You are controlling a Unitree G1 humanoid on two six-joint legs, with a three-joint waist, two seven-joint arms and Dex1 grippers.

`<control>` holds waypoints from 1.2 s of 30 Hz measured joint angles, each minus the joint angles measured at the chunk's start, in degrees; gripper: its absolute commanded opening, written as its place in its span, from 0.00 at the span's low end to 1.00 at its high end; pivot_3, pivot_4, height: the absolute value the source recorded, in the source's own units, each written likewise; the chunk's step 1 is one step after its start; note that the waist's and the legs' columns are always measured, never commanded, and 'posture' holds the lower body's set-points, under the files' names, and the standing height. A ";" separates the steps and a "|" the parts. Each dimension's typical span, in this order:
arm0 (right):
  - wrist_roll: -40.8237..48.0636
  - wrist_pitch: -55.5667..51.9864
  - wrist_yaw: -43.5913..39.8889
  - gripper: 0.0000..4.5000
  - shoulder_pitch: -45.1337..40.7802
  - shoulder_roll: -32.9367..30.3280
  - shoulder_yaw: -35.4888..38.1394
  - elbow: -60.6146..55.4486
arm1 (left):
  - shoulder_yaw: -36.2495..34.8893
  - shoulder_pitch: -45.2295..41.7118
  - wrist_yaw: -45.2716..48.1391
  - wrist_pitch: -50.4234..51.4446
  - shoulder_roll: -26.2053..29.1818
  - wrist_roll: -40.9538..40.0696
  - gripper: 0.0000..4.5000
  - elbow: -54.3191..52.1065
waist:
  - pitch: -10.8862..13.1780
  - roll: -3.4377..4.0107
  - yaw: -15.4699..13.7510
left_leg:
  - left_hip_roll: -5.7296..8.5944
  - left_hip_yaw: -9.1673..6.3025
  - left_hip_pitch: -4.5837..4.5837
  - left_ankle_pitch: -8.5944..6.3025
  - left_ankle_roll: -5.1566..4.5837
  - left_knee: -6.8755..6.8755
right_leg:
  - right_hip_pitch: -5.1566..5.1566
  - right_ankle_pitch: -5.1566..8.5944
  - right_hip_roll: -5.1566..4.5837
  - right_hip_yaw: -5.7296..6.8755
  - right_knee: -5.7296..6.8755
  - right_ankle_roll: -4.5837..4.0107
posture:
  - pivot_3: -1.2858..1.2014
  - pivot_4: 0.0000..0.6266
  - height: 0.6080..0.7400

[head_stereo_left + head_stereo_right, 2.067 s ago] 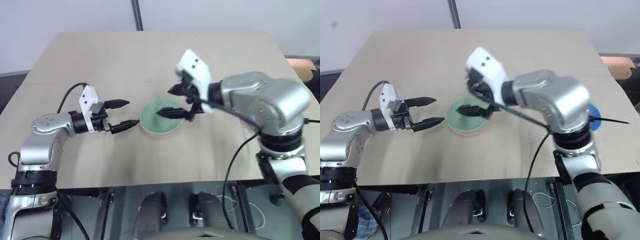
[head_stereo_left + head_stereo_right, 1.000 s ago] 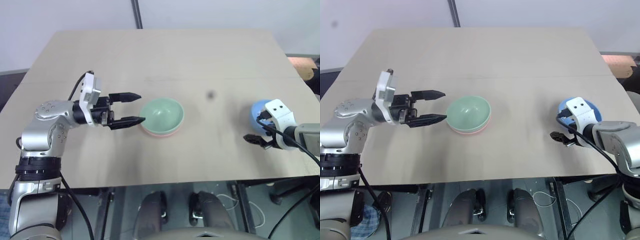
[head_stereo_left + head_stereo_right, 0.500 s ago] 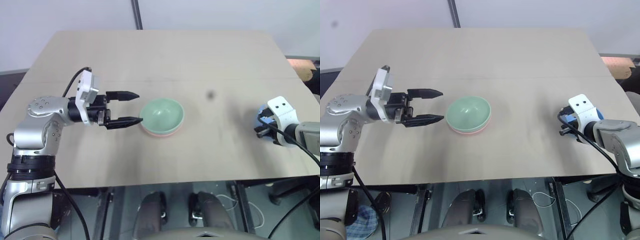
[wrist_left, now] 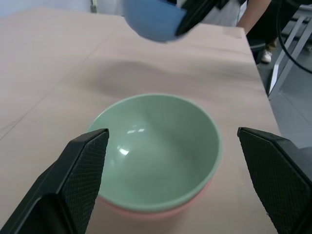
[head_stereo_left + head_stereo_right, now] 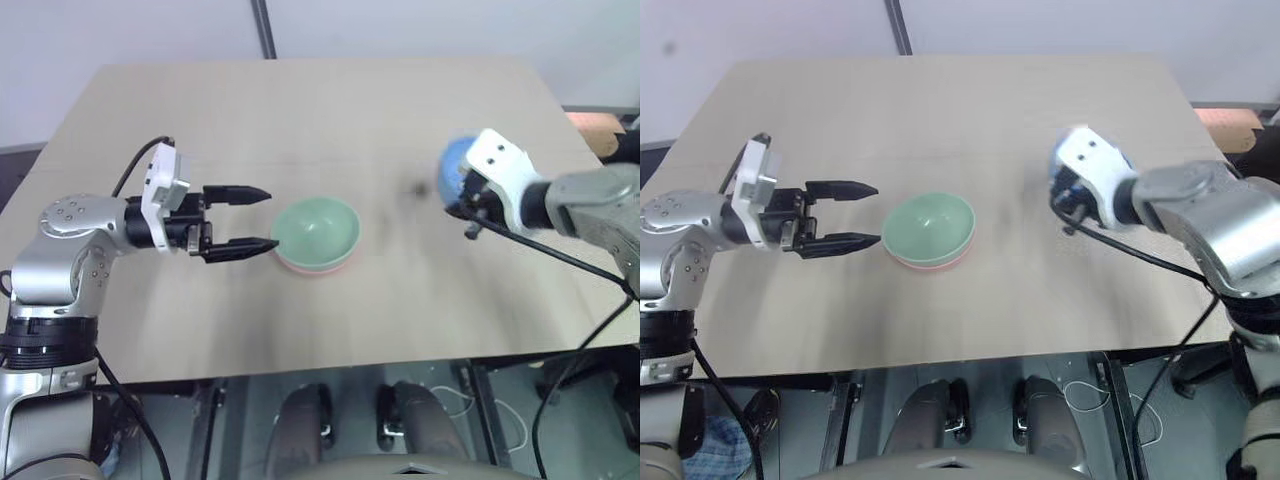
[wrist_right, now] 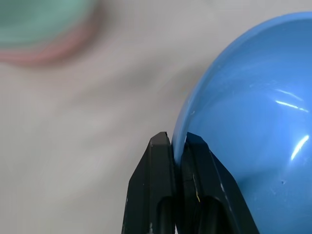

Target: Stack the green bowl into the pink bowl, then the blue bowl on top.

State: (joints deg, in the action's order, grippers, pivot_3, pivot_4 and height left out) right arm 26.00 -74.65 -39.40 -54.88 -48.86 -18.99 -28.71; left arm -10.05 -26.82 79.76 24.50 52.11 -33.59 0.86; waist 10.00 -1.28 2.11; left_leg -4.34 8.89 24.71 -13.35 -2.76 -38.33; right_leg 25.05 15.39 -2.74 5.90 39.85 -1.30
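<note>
The green bowl (image 5: 316,229) is seen nested inside the pink bowl (image 5: 318,267), of which only a salmon band is shown beneath the green rim, and the pair is set on the table (image 5: 300,110) near its middle, somewhat toward the near edge and the left side. Just beside the stack, on its left, the left gripper (image 5: 258,218) is held level above the table, its two black fingers spread wide with nothing between them; in the left wrist view those fingers (image 4: 73,185) are seen framing the green bowl from either side without touching it. Over on the right half of the table, the blue bowl (image 6: 253,107) is carried clear of the surface, well apart from the stack, with a faint shadow thrown on the tabletop below and beside it. It is gripped by the right gripper (image 6: 178,144), whose fingers are pinched tight on the bowl's rim, one on the inside and one on the outside, as the right wrist view makes plain. In the left wrist view the blue bowl is caught hanging beyond the green bowl's far rim, above the table. A dark pole (image 5: 262,28) is seen rising behind the table's far edge.
</note>
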 measured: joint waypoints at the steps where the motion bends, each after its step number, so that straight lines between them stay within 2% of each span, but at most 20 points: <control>1: -0.31 1.40 -0.76 0.01 -1.53 0.98 -1.67 0.04 | -0.41 -0.03 0.00 -0.04 0.24 0.02 1.00 0.12 | 0.00 0.00 0.00 | 0.02 0.02 0.02 0.00 0.00 0.00 | 0.02 0.00 -0.03 0.00 0.00 0.00 | 0.52 0.24 1.00; 5: -1.63 9.21 -5.36 0.01 -6.83 7.71 -8.78 0.31 | -0.82 0.02 -0.06 -0.64 0.77 0.39 1.00 0.84 | -0.01 -0.02 -0.14 | 0.04 0.04 0.06 -0.01 -0.01 0.00 | 0.04 -0.01 -0.05 0.02 0.01 -0.01 | 0.52 0.24 1.00; 12: -8.49 23.80 -16.26 0.01 -9.77 9.62 -19.69 0.15 | -1.48 1.86 -0.12 -0.89 2.02 0.55 1.00 0.94 | -0.01 -0.03 -0.32 | 0.03 0.05 0.03 -0.02 -0.04 -0.12 | 0.03 -0.01 -0.06 0.02 0.11 0.01 | 0.52 0.24 1.00; 17: -12.22 28.14 -19.28 0.01 -10.45 12.75 -21.97 2.46 | -1.99 2.80 -0.41 -1.00 2.36 0.68 1.00 0.86 | -0.02 -0.04 -0.10 | 0.00 0.05 0.01 -0.01 -0.03 -0.17 | 0.02 -0.01 -0.04 0.03 0.19 0.00 | 0.52 0.24 1.00; 20: -15.12 29.92 -19.46 0.21 -11.31 15.09 -22.39 5.62 | -2.97 3.83 -0.95 -0.98 2.38 0.64 1.00 0.66 | -0.02 -0.04 -0.07 | 0.00 0.06 0.01 -0.01 -0.03 -0.20 | 0.02 -0.02 -0.05 0.02 0.20 -0.01 | 0.52 0.24 1.00; 23: -16.78 30.55 -19.42 0.52 -11.65 16.78 -22.38 6.93 | -3.01 4.66 -1.31 -0.85 2.39 0.56 1.00 -0.08 | -0.03 -0.05 -0.08 | 0.00 0.05 0.02 -0.01 -0.03 -0.20 | 0.02 -0.02 -0.06 0.03 0.20 -0.01 | 0.52 0.24 1.00; 31: -18.78 29.78 -19.01 0.52 -11.35 17.62 -19.35 8.60 | -3.02 4.60 -1.74 -0.80 2.40 0.35 1.00 -0.15 | -0.03 -0.06 -0.14 | 0.01 0.04 0.02 -0.01 -0.03 -0.20 | 0.01 -0.02 -0.06 0.04 0.20 -0.01 | 0.52 0.24 1.00; 33: -18.63 29.22 -18.94 0.52 -10.37 16.89 -17.35 8.59 | -3.00 4.57 -1.79 -0.78 2.39 0.27 1.00 -0.24 | -0.04 -0.07 -0.19 | 0.01 0.03 0.02 -0.01 -0.03 -0.20 | -0.01 -0.02 -0.06 0.05 0.19 -0.01 | 0.52 0.24 1.00; 36: -15.25 25.02 -19.10 0.52 -4.92 13.38 -10.19 7.85 | -3.09 4.79 -2.13 0.02 2.39 -0.30 1.00 -0.38 | -0.06 -0.11 -0.46 | 0.04 0.04 0.02 -0.02 -0.04 -0.20 | -0.03 -0.02 -0.09 0.05 0.14 -0.02 | 0.52 0.24 1.00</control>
State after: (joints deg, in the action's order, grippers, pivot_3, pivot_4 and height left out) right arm 10.74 -49.64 -58.50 -59.81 -35.47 -29.18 -20.86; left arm -13.13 -22.03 77.62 24.51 54.50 -33.89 0.49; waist 9.94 -1.38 1.65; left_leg -4.31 8.92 24.73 -13.36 -2.81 -38.53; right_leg 25.02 15.37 -2.83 5.94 40.00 -1.32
